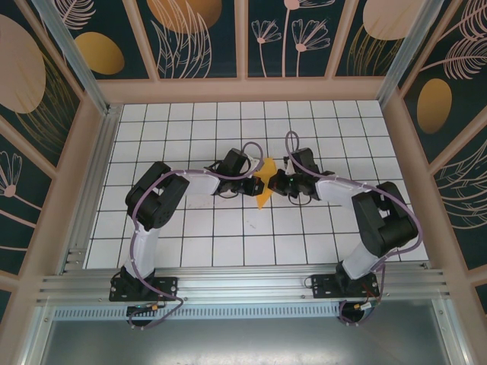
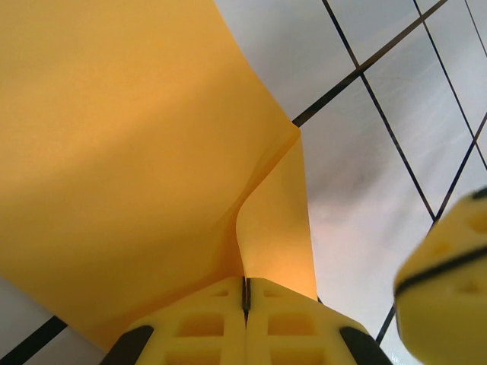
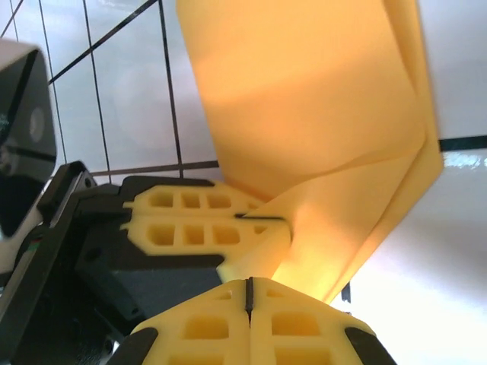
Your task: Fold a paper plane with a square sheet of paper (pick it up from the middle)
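I hold one thin orange paper sheet (image 1: 264,190), bent and partly folded, with my left gripper. It lies on the middle of the white gridded table (image 1: 190,243), well apart from every edge. My left gripper (image 2: 245,293) has its yellow jaws pressed together, pinching the sheet's edge. My right gripper (image 3: 249,293) is shut on nothing, just beside the left one.

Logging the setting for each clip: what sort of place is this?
Probably a purpose-built robot test cell, not a home: a white grid-marked tabletop, boxed in by wood-framed plant-print panels, and an aluminium rail carrying the arm bases.
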`<state>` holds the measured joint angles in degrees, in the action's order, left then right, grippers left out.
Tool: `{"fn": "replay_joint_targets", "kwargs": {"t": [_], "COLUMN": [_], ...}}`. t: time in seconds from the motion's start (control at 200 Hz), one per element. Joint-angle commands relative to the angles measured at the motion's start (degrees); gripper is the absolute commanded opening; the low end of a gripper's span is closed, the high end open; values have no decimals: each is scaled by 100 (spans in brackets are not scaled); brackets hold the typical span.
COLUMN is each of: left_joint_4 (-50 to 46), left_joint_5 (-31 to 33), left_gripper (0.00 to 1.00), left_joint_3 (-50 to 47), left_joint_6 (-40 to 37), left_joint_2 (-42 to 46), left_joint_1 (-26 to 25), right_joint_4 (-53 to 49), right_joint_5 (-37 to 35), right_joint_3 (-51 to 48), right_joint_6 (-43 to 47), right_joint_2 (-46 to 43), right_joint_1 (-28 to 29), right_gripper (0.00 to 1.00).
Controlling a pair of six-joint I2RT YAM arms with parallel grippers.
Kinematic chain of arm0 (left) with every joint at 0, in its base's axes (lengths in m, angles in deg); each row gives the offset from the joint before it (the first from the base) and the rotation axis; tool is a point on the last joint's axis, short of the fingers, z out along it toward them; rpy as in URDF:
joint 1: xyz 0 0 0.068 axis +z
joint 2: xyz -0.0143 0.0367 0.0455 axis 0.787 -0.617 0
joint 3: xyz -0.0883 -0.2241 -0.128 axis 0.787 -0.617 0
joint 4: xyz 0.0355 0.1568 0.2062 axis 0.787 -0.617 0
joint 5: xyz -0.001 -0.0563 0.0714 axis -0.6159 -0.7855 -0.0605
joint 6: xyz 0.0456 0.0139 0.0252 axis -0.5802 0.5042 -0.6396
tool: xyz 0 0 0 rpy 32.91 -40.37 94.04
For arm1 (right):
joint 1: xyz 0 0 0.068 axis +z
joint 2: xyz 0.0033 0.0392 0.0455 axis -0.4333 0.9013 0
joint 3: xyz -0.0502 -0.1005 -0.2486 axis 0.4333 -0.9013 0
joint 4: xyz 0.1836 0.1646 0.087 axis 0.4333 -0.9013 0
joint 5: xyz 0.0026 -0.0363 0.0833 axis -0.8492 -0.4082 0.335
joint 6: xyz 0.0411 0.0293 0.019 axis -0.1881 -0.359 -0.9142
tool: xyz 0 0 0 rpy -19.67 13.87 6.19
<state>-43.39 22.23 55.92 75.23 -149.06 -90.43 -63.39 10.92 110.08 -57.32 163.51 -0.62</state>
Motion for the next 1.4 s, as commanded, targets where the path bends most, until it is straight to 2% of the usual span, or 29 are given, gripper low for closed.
{"fn": "replay_joint_targets", "kwargs": {"t": [0.0,0.375,0.686,1.046,1.161,1.241,1.391], "left_joint_4": [-344,-372,-385,-389,-404,-392,-393], "left_joint_5": [244,194,213,223,219,226,217], "left_gripper": [6,6,7,7,7,7,7], "left_joint_3": [-142,-101,-90,-108,-108,-108,-98], "left_joint_6": [18,10,0,28,32,26,33], "left_joint_2": [19,-52,-44,-22,-26,-24,-26], "left_joint_1": [48,48,47,47,47,47,47], "right_joint_4": [116,-154,-363,-207,-423,-551,-435], "right_joint_5": [88,-293,-65,56,-237,-392,-22], "right_joint_3": [133,231,611,803,841,845,936], "right_joint_6": [166,393,573,680,693,697,767], "right_joint_2": [275,1032,442,1190,1400,1410,1065], "right_joint_1": [-13,-80,-165,-418,-425,-451,-481], "right_gripper": [0,0,1,0,0,0,0]}}
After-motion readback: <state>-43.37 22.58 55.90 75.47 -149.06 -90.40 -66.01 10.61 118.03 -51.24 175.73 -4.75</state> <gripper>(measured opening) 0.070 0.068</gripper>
